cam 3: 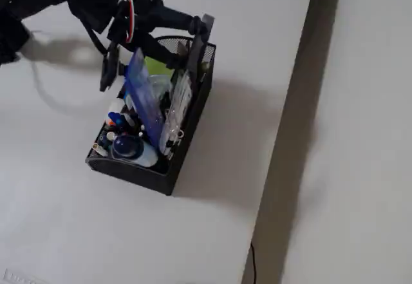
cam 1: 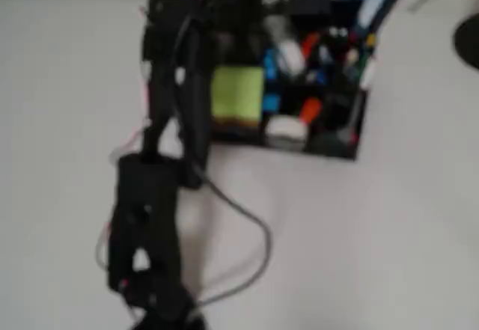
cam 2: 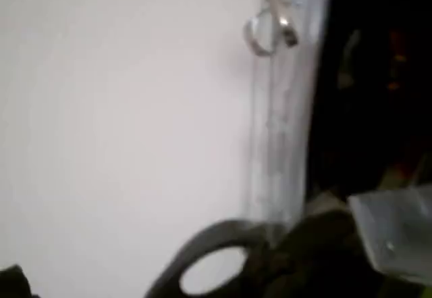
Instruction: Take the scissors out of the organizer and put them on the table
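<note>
The black mesh organizer [cam 1: 333,147] [cam 3: 193,120] stands on the white table [cam 1: 374,233] [cam 3: 244,39], holding a lime-green pad [cam 1: 238,94], markers and pens. In the wrist view one dark grey loop handle of the scissors [cam 2: 202,236] shows at the bottom edge, close to the camera, beside a dark blurred mass. The blades are hidden. My gripper [cam 3: 196,36] reaches over the organizer's far end in the fixed view, down at its rim. The blur hides how the jaws stand and whether they hold the handle.
A clear plastic strip [cam 2: 283,122] [cam 3: 177,113] with a metal ring stands along the organizer's side. A grey cable [cam 1: 254,248] loops over the table beside the arm. A dark round object [cam 1: 468,42] sits at the overhead view's right edge. The table's edge [cam 3: 290,136] runs right of the organizer.
</note>
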Controlling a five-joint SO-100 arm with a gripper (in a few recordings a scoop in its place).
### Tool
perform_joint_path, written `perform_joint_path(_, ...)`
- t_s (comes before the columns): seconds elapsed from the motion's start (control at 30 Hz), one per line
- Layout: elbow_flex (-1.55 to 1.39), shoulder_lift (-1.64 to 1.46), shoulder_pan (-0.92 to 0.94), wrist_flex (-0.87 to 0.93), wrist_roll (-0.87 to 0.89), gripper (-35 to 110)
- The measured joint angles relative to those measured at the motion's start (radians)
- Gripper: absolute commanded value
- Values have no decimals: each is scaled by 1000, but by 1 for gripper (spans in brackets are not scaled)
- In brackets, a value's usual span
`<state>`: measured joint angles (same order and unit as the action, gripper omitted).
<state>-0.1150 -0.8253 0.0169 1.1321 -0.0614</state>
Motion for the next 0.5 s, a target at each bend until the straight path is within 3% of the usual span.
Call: perform_joint_path(0.5, 3, -8, -67, 48, 5, 39)
